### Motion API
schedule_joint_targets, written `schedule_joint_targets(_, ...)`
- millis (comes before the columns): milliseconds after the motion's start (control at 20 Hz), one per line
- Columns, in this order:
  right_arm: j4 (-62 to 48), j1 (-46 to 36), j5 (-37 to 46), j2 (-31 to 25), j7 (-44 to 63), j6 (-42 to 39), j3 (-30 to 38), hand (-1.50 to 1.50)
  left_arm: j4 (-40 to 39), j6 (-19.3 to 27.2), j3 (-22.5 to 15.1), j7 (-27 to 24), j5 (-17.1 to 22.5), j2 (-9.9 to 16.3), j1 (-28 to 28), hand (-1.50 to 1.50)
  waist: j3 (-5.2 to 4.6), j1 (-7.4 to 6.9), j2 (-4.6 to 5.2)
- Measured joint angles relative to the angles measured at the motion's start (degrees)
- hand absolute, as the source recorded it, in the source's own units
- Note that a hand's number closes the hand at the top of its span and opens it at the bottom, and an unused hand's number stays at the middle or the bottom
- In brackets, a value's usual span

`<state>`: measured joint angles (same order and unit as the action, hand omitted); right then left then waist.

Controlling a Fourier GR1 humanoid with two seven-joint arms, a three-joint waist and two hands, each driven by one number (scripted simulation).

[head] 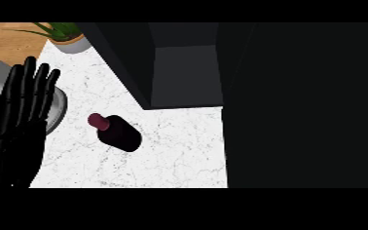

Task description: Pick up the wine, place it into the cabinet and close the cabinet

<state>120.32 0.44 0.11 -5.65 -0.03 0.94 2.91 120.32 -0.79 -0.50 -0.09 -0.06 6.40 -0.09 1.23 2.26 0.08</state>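
A dark wine bottle (119, 133) with a maroon cap stands on the white marble counter (173, 161), seen from above, left of centre. The dark cabinet (183, 73) rises behind it, its interior showing as a grey recess; its door stands open, and a large black mass at the right may be that door. My left hand (25, 102) rests at the view's left edge, fingers straight and up, well apart from the bottle. My right hand does not show.
A potted green plant (64, 36) sits at the back left on the counter, next to a wooden surface (18, 41). A grey round object (56, 109) lies partly hidden behind my left hand.
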Motion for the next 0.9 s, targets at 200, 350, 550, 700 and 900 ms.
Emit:
schedule_joint_targets(200, 3.0, 4.1, -2.2, 0.1, -0.8, -2.3, -0.5, -1.5, -1.1, 1.5, -5.8, -0.5, -4.8, -2.7, 0.3, -1.5, -0.76, -1.13, -0.1)
schedule_joint_targets(350, 4.2, 6.0, -4.4, -0.2, -0.2, -5.4, -2.9, -1.5, -1.5, 5.9, -13.4, -0.1, -6.2, -4.6, 2.4, -1.5, -1.01, -1.41, -0.13)
schedule_joint_targets(550, 7.9, 8.0, -8.2, -1.8, 5.7, -9.1, -6.5, -1.5, -1.5, 12.2, -21.3, 2.3, -1.3, -5.7, 4.3, -1.5, -1.18, -1.51, -0.23)
schedule_joint_targets(700, 11.9, 8.5, -9.7, -2.2, 10.3, -9.5, -8.3, -1.5, -1.4, 18.0, -27.6, 3.3, -1.4, -6.1, 4.1, -1.5, -1.2, -1.7, -0.22)
schedule_joint_targets(900, 15.0, 9.8, -11.6, -2.6, 13.5, -10.3, -8.4, -1.5, 1.0, 24.8, -33.3, 9.2, -3.8, -6.3, 0.8, -1.5, -1.21, -1.89, -0.2)
